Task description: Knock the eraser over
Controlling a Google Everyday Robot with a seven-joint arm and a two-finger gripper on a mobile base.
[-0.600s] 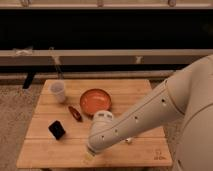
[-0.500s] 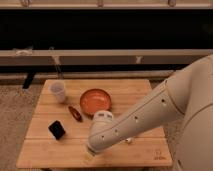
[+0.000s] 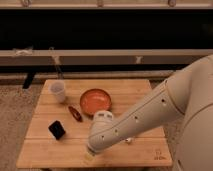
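A small black eraser on the left side of the table

The eraser [image 3: 57, 129] is a dull black block. It sits near the left edge of the wooden table [image 3: 135, 90], closer to the front-left corner, turned a bit slanted. The gripper [image 3: 89, 159] is at the front edge, well apart from the eraser.

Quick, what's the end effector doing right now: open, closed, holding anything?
End effector: open or closed cannot be told; it is low at the table's front edge, right of the eraser and apart from it.

Wood table [image 3: 136, 92] w/ white cup [image 3: 58, 91], orange bowl [image 3: 95, 101], dark red oblong [image 3: 75, 113], black eraser [image 3: 57, 130]; gripper [image 3: 89, 159] low over front edge.
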